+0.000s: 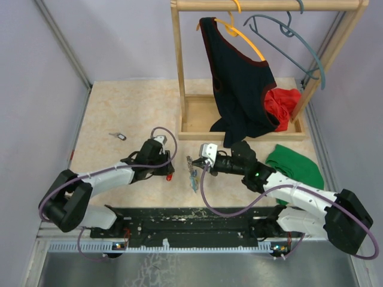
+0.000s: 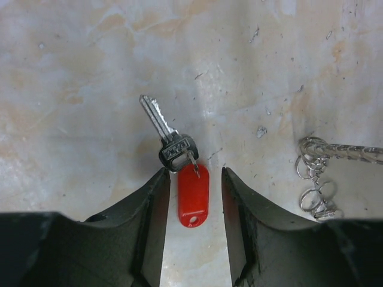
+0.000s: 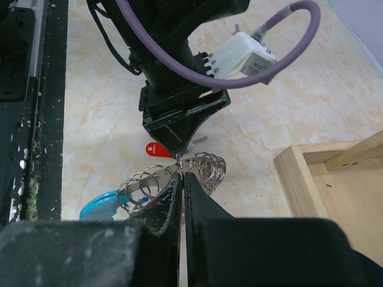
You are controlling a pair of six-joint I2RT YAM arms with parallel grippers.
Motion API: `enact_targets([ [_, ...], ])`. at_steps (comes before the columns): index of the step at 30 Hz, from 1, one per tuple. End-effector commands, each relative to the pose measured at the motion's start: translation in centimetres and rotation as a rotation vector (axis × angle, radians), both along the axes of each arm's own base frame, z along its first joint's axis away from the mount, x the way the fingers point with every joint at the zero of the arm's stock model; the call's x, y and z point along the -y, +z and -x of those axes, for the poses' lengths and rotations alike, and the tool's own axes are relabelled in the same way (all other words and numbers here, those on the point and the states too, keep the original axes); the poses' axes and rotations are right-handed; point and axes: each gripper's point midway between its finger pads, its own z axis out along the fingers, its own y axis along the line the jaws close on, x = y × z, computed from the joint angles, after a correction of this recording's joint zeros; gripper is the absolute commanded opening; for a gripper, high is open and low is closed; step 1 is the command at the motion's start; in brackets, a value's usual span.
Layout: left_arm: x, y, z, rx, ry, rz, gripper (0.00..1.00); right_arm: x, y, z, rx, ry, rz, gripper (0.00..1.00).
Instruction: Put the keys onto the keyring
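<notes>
A key with a silver blade (image 2: 155, 117), a black head and a red tag (image 2: 192, 194) lies flat on the table. My left gripper (image 2: 194, 170) is open and straddles the red tag, with a gap on both sides. The keyring (image 3: 206, 167), coiled wire loops with a light-blue section (image 3: 99, 205), hangs just right of it, and its loops (image 2: 316, 179) show at the edge of the left wrist view. My right gripper (image 3: 182, 174) is shut on the keyring's wire. From above, left gripper (image 1: 169, 170) and right gripper (image 1: 192, 162) nearly meet. Another key (image 1: 118, 136) lies far left.
A wooden clothes rack (image 1: 179, 72) stands at the back with an orange hanger carrying a black top (image 1: 239, 89) and a grey-blue hanger (image 1: 293, 48). Red cloth (image 1: 284, 104) lies in its base, whose corner (image 3: 296, 179) is near my right gripper. Green cloth (image 1: 296, 164) lies right.
</notes>
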Motion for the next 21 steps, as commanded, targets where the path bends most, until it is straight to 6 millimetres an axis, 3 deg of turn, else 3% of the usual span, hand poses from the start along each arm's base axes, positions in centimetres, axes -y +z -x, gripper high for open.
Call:
enact_targets([
  [1,1.0,-0.1,-1.1,0.012,-0.009,-0.016,0.43,-0.7,4.3,0.3,0.067,0.029,-0.085,0.00],
  [7,1.9,-0.9,-1.0,-0.012,-0.036,-0.020,0.24,-0.3,4.9,0.9,0.073,0.031,-0.102,0.00],
  [11,3.3,-0.4,-2.0,0.020,-0.056,0.014,0.13,0.0,5.3,1.3,0.072,0.037,-0.114,0.00],
  [16,7.2,0.5,-3.9,0.056,-0.143,0.115,0.09,0.2,5.7,1.9,0.072,0.045,-0.126,0.00],
  [21,11.4,0.3,-4.4,0.064,-0.246,0.176,0.09,0.5,5.8,2.1,0.070,0.044,-0.133,0.00],
])
